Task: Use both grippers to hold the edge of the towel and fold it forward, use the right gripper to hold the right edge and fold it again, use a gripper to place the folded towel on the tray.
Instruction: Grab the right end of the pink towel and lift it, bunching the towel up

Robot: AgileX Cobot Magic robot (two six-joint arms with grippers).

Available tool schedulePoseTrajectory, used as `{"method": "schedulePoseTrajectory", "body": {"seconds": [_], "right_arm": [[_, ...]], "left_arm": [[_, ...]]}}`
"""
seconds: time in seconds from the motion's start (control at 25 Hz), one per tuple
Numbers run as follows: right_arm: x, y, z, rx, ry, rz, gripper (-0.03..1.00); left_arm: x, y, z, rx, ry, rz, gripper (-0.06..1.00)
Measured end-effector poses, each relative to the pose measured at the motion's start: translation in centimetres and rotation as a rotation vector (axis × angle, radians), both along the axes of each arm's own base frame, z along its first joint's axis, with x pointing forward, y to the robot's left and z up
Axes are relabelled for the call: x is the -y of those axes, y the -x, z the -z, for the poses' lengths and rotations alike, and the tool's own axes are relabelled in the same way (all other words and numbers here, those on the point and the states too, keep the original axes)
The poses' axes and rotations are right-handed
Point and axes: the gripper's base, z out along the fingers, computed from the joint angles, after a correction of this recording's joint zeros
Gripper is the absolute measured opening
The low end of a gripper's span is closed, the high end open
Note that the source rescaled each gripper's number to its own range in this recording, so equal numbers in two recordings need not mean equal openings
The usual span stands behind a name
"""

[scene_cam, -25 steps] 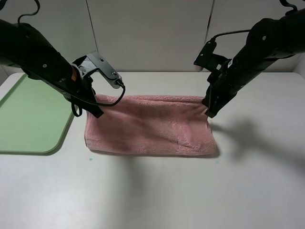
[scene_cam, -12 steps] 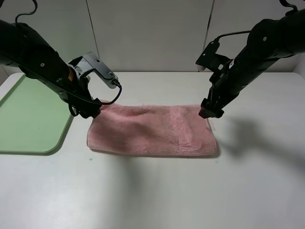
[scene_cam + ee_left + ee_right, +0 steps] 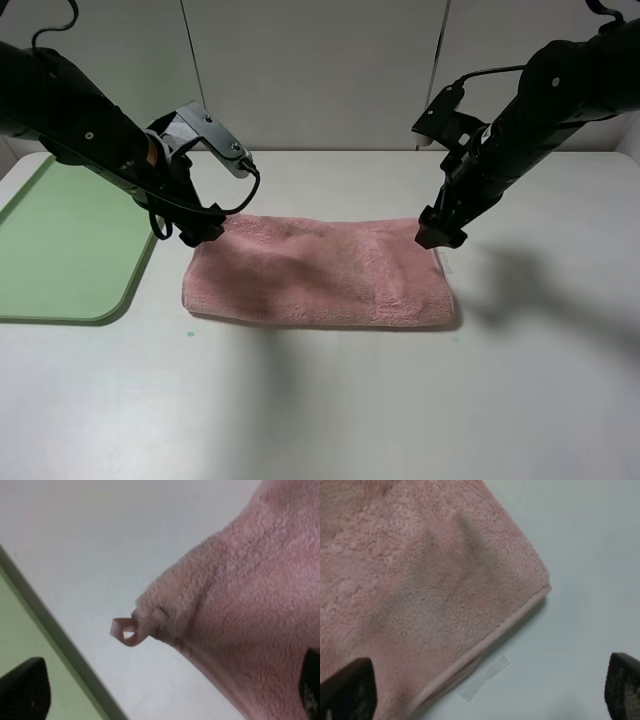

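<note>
A: Where is the towel?

B: The pink towel [image 3: 320, 275] lies flat on the white table [image 3: 330, 410], a long band in the middle between the two arms. The right wrist view shows a doubled edge, so it is folded over. The green tray [image 3: 60, 250] sits at the table's left end, near the towel's left edge but apart from it.

A: And the left gripper?

B: The left gripper [image 3: 203, 232] hangs at the towel's far left corner. In the left wrist view its fingers [image 3: 25, 690] stand wide apart, clasping nothing; under them lies the corner with its small hanging loop [image 3: 126, 631].

A: The right one?

B: The right gripper [image 3: 437, 235] is low at the far right corner. Its fingers [image 3: 347, 692] are spread too, and the hemmed corner shows between them, ungripped. Whether the tips touch the cloth, I cannot tell. A pale strip [image 3: 484, 677] lies on the table just beside the hem.
</note>
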Motion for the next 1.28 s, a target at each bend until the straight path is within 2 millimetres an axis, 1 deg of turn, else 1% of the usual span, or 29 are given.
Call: {"method": "schedulePoseTrajectory", "body": {"seconds": [0.8,1.12,1.2,1.28], "right_arm": [[0.0,0.0,0.0,-0.005,-0.011,0.029,1.00],[0.0,0.0,0.0,-0.027,-0.042,0.116,1.00],[0.0,0.1,0.0,-0.037,-0.053,0.150,1.00],[0.0,0.1,0.0,-0.045,-0.065,0.184,1.00]], "left_arm": [[0.4,-0.1,-0.1,0.010,0.071,-0.035,1.00],[0.1,0.2,0.0,-0.029,0.082,-0.120,1.00],[-0.1,0.4,-0.3,-0.037,0.082,-0.149,1.00],[-0.3,0.6,-1.1,-0.032,0.090,-0.174,1.00]]}}
